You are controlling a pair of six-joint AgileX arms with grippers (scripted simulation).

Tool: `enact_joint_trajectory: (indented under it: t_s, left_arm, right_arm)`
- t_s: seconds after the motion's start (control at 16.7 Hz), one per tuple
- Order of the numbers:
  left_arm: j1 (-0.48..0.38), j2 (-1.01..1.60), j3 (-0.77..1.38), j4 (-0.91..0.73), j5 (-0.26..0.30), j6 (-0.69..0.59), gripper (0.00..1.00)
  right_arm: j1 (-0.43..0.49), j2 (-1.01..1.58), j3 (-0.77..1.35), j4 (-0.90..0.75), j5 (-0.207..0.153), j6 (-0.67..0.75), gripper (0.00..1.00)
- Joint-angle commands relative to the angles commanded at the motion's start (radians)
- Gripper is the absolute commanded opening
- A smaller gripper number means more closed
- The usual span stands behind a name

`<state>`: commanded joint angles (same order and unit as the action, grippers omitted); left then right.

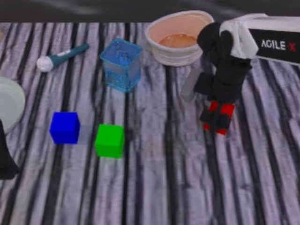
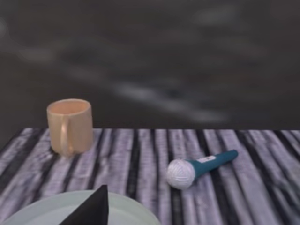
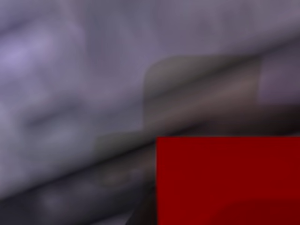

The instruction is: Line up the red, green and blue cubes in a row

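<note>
The blue cube (image 1: 64, 127) and the green cube (image 1: 109, 140) sit side by side on the striped table, left of centre, with a small gap between them. To the right of centre, my right gripper (image 1: 218, 118) is shut on the red cube (image 1: 228, 110), whose red faces show between the black fingers. The right wrist view is filled at one corner by the red cube (image 3: 225, 183), with the table blurred behind it. My left gripper (image 1: 5, 161) is parked at the table's left edge, far from the cubes.
A see-through light-blue container (image 1: 122, 63) stands behind the green cube. A pink-lined bowl (image 1: 178, 37) is at the back beside the right arm. A teal microphone (image 1: 61, 57) lies back left, near a white plate (image 1: 9, 103). A tan mug (image 2: 70, 126) appears in the left wrist view.
</note>
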<state>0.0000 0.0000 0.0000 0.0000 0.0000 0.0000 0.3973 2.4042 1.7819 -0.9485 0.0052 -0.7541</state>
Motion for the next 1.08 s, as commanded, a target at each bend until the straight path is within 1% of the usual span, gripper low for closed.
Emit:
enact_joint_trajectory:
  t_s: [0.3,0.36,0.42,0.54,0.84,1.08]
  left_arm:
    - [0.000,0.000,0.000,0.000,0.000,0.000,1.00]
    - [0.000,0.000,0.000,0.000,0.000,0.000,1.00]
    - [0.000,0.000,0.000,0.000,0.000,0.000,1.00]
    - [0.000,0.000,0.000,0.000,0.000,0.000,1.00]
    - [0.000,0.000,0.000,0.000,0.000,0.000,1.00]
    - [0.000,0.000,0.000,0.000,0.000,0.000,1.00]
  right_arm:
    - [0.000,0.000,0.000,0.000,0.000,0.000,0.00]
    - [-0.001,-0.025,0.000,-0.016,-0.008,0.009,0.00]
    - [0.000,-0.026,0.002,-0.020,-0.008,0.009,0.00]
    - [0.003,-0.036,0.031,-0.057,-0.009,0.006,0.00]
    - [0.007,-0.086,0.135,-0.220,-0.009,0.007,0.00]
    - [0.008,-0.099,0.156,-0.246,-0.009,0.007,0.00]
